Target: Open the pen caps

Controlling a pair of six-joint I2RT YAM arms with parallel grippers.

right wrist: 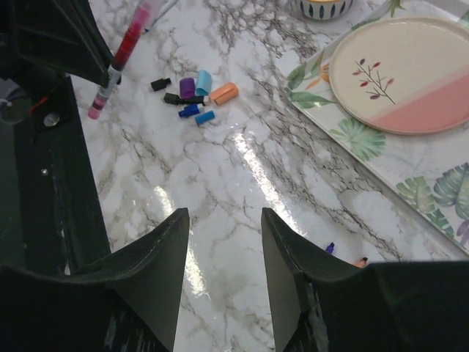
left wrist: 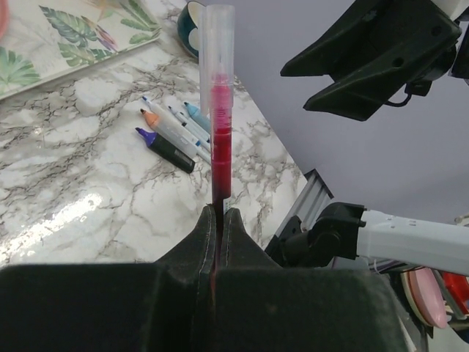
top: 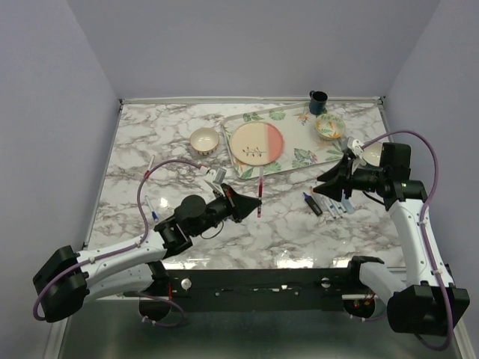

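Roughly seven caps (right wrist: 187,88), five grouped pens (left wrist: 170,152)

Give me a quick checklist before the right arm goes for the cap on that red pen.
1. Left claw shut on slim red marker pen: ok.
2. Pen's clear plastic cap on and exposed: ok.
3. Right claw open, empty: ok.
4. Right claw lined up with cap: not ok, off to one side.
5. Loose coloured plastic caps lie away from pen: ok.

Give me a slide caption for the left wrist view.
Left jaws shut on a red pen, with other pens lying on the marble table beyond.
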